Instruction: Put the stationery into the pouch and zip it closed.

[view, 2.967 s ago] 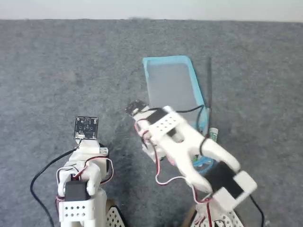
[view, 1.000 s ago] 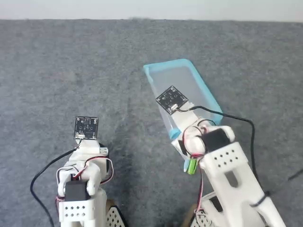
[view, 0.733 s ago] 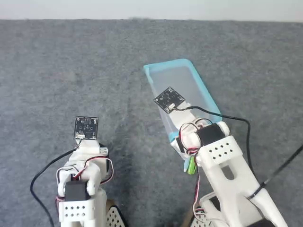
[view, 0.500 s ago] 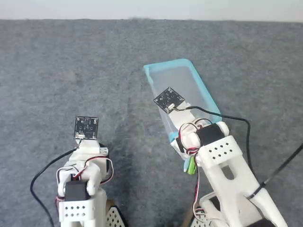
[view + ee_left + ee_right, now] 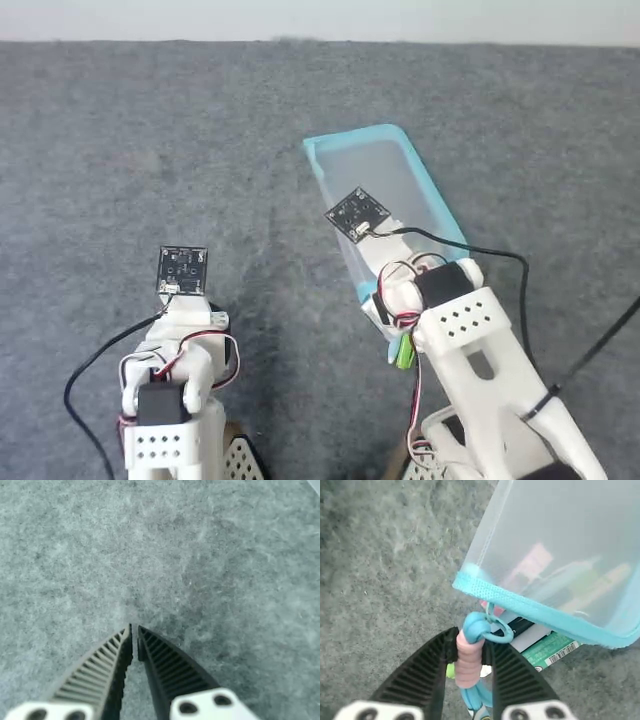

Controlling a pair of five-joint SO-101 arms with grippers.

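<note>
Right fingers (image 5: 417, 677) pinched the pink zip pull (image 5: 468, 660), left fingers (image 5: 170, 670) pressed together; I judged a steady pull along the pouch (image 5: 560, 555) best.

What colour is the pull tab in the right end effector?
The pull tab is pink; best in right wrist view.

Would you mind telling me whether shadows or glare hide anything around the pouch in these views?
High view: soft, even light, no hotspot on the pouch, faint shading on the mat. Right wrist view: no glare; the pouch's frosted wall veils the stationery, and the right gripper, shut on the pink zipper pull, is plainly lit. Left wrist view: evenly lit mat under the left gripper.
</note>
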